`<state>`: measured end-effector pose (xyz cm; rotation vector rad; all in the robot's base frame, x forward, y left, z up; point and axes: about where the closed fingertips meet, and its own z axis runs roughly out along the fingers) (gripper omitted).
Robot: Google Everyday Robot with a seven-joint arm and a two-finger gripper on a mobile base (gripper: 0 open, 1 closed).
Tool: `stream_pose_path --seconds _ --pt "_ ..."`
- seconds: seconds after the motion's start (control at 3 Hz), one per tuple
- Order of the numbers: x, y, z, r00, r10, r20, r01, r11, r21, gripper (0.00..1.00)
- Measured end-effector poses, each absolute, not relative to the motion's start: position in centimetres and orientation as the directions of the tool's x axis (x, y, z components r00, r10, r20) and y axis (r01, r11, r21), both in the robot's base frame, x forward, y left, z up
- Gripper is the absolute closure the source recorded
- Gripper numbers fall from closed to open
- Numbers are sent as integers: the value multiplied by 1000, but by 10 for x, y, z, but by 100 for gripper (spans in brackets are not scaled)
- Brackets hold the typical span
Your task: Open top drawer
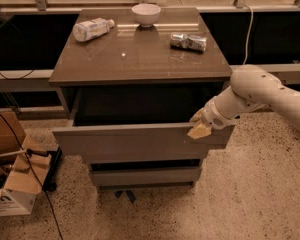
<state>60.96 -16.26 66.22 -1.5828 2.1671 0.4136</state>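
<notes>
The top drawer is the widest of the grey-brown drawers and stands pulled out from the cabinet, its flat front panel well forward of the cabinet top. Its inside is dark and mostly hidden. My gripper is at the right end of the drawer's front panel, at its upper edge, with the white arm reaching in from the right. A narrower drawer front sits below, only slightly out.
On the cabinet top lie a plastic bottle, a white bowl and a crushed can. Cardboard boxes and cables sit on the floor at the left. Speckled floor lies in front and to the right.
</notes>
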Motion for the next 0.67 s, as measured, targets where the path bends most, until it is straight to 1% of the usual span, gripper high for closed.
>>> stream_pose_path --seconds 0.67 --pt "609 -161 661 -261 -826 -499 -953 304 -5 28"
